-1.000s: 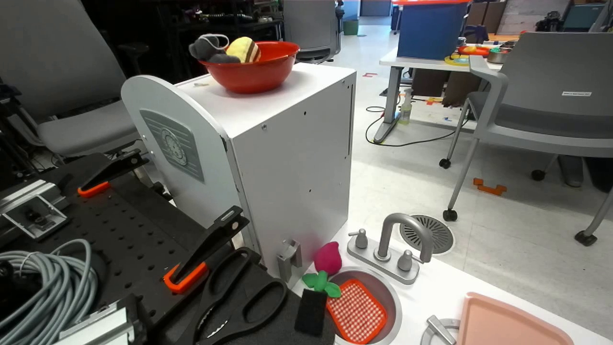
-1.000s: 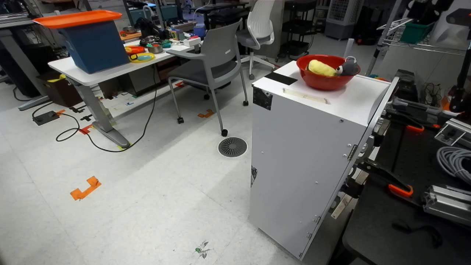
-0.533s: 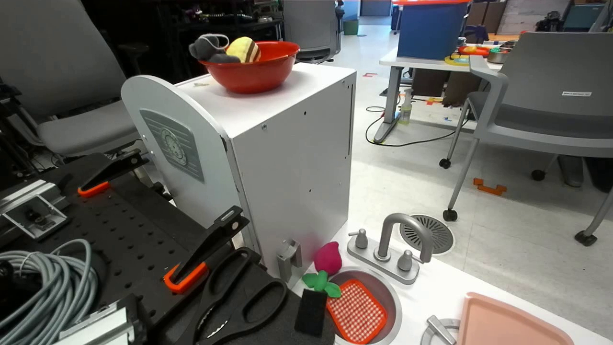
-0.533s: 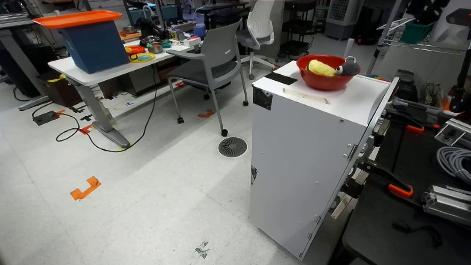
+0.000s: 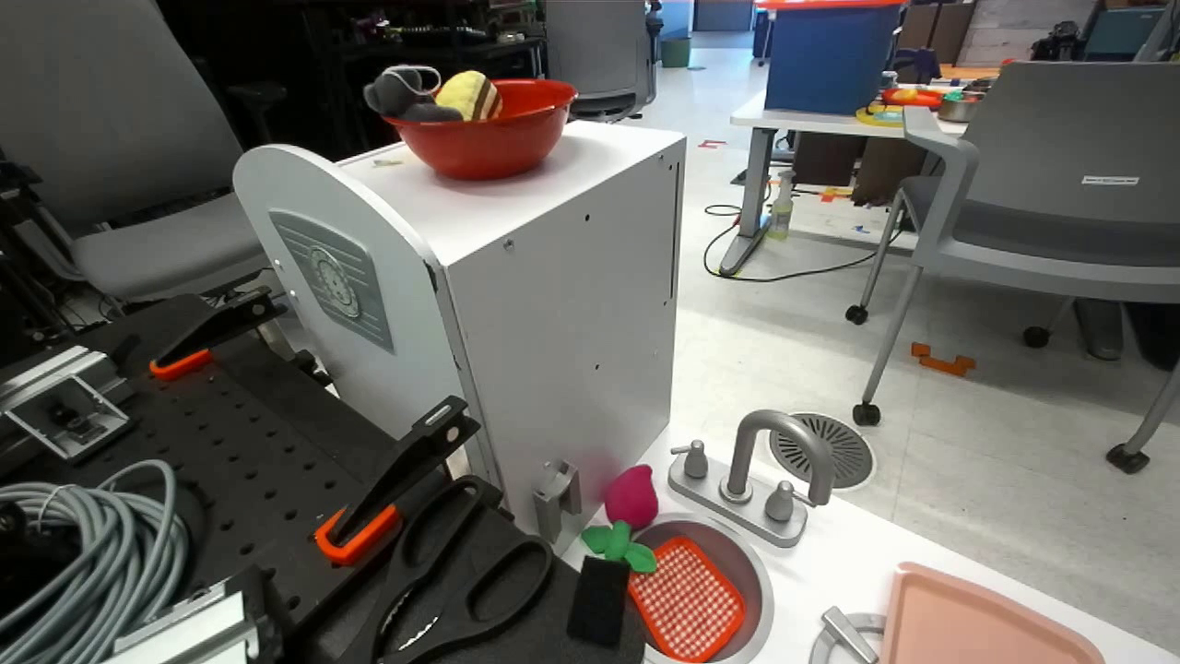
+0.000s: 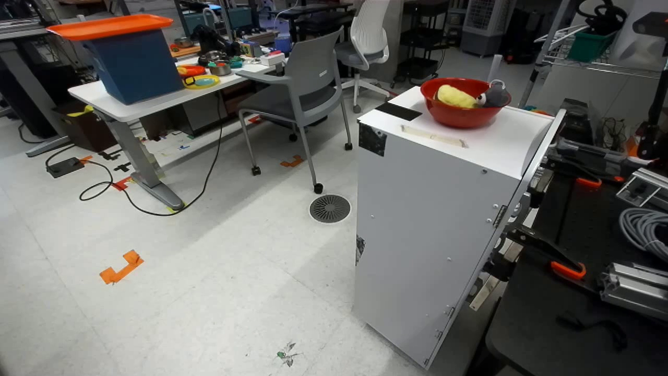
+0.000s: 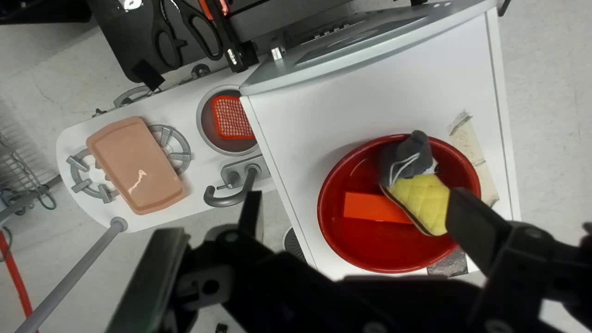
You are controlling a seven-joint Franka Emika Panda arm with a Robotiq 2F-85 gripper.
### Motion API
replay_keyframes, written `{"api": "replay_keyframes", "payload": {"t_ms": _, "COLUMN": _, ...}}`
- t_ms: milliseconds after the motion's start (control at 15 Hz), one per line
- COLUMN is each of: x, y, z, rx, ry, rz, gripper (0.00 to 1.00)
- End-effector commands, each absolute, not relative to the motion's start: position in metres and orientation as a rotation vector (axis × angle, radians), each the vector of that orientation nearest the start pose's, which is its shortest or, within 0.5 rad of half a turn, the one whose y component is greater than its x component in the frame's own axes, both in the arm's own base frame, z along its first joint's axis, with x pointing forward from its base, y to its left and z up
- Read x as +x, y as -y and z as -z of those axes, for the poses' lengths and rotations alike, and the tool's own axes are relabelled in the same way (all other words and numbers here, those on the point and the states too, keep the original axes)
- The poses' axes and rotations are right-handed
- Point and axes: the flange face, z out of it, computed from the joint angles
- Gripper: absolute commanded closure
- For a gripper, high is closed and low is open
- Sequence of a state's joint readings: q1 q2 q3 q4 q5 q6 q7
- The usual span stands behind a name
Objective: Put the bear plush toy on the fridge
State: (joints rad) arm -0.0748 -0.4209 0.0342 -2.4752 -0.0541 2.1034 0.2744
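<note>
- While nothing on the fridge [image 5: 572, 267] has shifted since the preceding frames, the bear plush toy [image 5: 396, 97] rests, in an exterior view, in the red bowl [image 5: 489, 152], overhanging its rim beside the yellow piece [image 5: 467, 95]. It is thus carried by the bowl, set back from the door [image 5: 410, 318], and not by the fridge top itself; the placing is judged still to be done.
- In an exterior view, a change appears near the upper frame edge: a dark shape that overlapped the green bin [image 6: 589, 47] has gone, exposing black loops [image 6: 600, 15]. Its identity cannot be told. The toy leans on the bowl's door-side rim, away from the black patch [image 6: 399, 110] at the fridge top's opposite edge.
- In the wrist view, the gripper [image 7: 356, 210] stands with its jaws spread wide and holds nothing. Seen from above, the toy lies outside the gap, past the fingertips toward the door edge and nearer the finger [image 7: 478, 231] that overlaps the yellow piece. Height above the bowl cannot be judged. A grasp would seem to call for a shift toward the door edge, then a descent.
</note>
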Motion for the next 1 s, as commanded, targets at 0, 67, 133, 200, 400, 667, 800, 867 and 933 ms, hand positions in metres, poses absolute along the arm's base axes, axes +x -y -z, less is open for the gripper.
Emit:
{"api": "replay_keyframes", "payload": {"t_ms": 0, "x": 0.44, "y": 0.027, "z": -0.449, "rx": -3.181, "ry": -0.418, "rz": 0.034, "gripper": 0.0}}
{"api": "replay_keyframes", "payload": {"t_ms": 67, "x": 0.445, "y": 0.026, "z": -0.447, "rx": -3.187, "ry": -0.398, "rz": 0.03, "gripper": 0.0}}
{"api": "replay_keyframes", "payload": {"t_ms": 133, "x": 0.451, "y": 0.023, "z": -0.444, "rx": -3.194, "ry": -0.369, "rz": 0.026, "gripper": 0.0}}
{"api": "replay_keyframes", "payload": {"t_ms": 200, "x": 0.455, "y": 0.021, "z": -0.441, "rx": -3.199, "ry": -0.344, "rz": 0.02, "gripper": 0.0}}
{"api": "replay_keyframes", "payload": {"t_ms": 400, "x": 0.469, "y": 0.014, "z": -0.431, "rx": -3.225, "ry": -0.256, "rz": 0.016, "gripper": 0.0}}
{"api": "replay_keyframes", "payload": {"t_ms": 667, "x": 0.481, "y": 0.003, "z": -0.419, "rx": -3.214, "ry": -0.124, "rz": 0.081, "gripper": 0.0}}
{"api": "replay_keyframes", "payload": {"t_ms": 800, "x": 0.486, "y": -0.002, "z": -0.41, "rx": -3.198, "ry": -0.085, "rz": 0.129, "gripper": 0.0}}
{"api": "replay_keyframes", "payload": {"t_ms": 867, "x": 0.488, "y": -0.005, "z": -0.407, "rx": -3.192, "ry": -0.072, "rz": 0.15, "gripper": 0.0}}
{"api": "replay_keyframes", "payload": {"t_ms": 933, "x": 0.49, "y": -0.008, "z": -0.405, "rx": -3.186, "ry": -0.054, "rz": 0.176, "gripper": 0.0}}
